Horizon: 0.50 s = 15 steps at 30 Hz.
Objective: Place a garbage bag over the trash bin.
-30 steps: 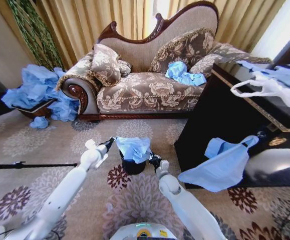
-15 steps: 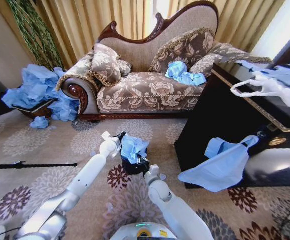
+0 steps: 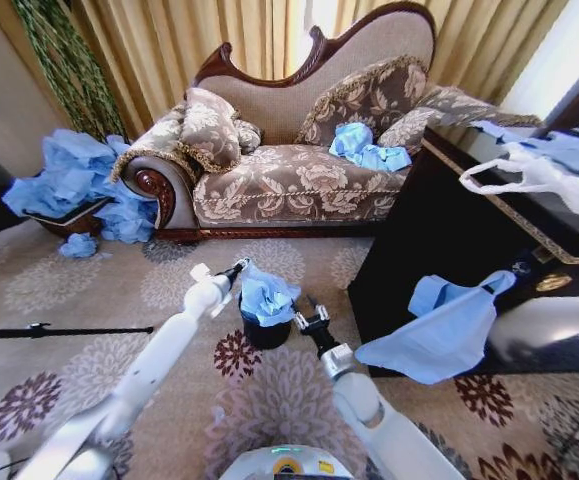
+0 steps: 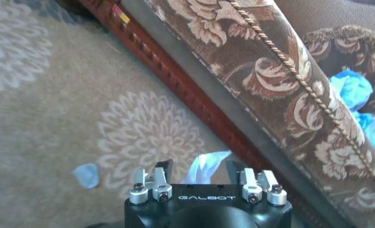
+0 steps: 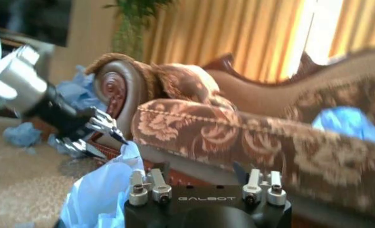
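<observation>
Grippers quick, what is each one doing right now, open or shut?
Left gripper: open, letting go of the garbage bag above the trash bin.
Right gripper: open, holding nothing, beside the bin.

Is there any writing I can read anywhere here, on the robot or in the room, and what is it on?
"GALBOT": white letters on the black body of the left gripper, seen from its own wrist camera.
"GALBOT": the same word on the black body of the right gripper, seen from its wrist camera.
No other readable text: none on the bin, the bag or the sofa.
</observation>
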Available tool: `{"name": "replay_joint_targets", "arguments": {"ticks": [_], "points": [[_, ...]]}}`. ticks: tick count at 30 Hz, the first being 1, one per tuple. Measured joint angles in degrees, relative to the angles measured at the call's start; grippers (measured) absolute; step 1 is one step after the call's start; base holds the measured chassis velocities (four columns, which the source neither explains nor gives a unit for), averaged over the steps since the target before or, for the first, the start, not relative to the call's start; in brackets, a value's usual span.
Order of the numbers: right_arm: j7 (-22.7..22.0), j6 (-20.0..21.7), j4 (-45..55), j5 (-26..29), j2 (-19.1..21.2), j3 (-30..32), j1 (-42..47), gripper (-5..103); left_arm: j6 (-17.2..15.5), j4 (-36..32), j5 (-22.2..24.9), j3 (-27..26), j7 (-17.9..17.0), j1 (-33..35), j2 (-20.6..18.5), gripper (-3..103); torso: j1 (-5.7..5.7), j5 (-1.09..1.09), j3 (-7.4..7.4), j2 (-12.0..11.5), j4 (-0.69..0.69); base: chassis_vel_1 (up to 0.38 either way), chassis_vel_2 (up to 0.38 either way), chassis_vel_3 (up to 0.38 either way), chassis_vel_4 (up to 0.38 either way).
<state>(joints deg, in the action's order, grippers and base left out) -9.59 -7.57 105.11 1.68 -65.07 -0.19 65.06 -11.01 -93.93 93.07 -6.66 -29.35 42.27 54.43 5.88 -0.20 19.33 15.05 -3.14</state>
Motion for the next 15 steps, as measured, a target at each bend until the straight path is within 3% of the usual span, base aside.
{"name": "replay_joint_targets", "arguments": {"ticks": [4,6,7,11,15], "points": [[3.3,-2.5,-0.6,-3.2,1.1,1.0,-0.4,77,-0.2,-2.7,0.4,-0.7,-0.7,2.1,-2.5,73,0.00,0.00,0.00,0.0,-0.02,0.000,0.000,0.000,0.000],[6.9,-5.0,-2.1,-6.3,1.6,1.5,-1.0,88,-0.9,-5.5,2.4,-1.8,-2.0,3.8,-4.4,84,0.00,-0.02,0.00,0.0,-0.02,0.000,0.000,0.000,0.000],[7.9,-5.8,-2.9,-7.6,1.8,1.5,-1.2,93,-1.2,-7.1,3.4,-2.4,-2.9,4.7,-5.2,84,0.00,-0.01,0.00,0.0,-0.03,0.000,0.000,0.000,0.000],[9.0,-6.6,-4.6,-10.6,1.6,0.8,-1.8,99,-2.0,-12.9,5.3,-5.4,-4.3,8.1,-7.6,98,0.00,0.00,0.00,0.0,-0.04,0.000,0.000,0.000,0.000],[7.7,-5.2,-7.5,-14.1,0.2,-1.4,-3.6,100,-3.0,-20.3,7.0,-10.8,-4.8,14.6,-10.6,100,0.00,0.00,0.00,0.0,-0.02,0.000,0.000,0.000,0.000]]}}
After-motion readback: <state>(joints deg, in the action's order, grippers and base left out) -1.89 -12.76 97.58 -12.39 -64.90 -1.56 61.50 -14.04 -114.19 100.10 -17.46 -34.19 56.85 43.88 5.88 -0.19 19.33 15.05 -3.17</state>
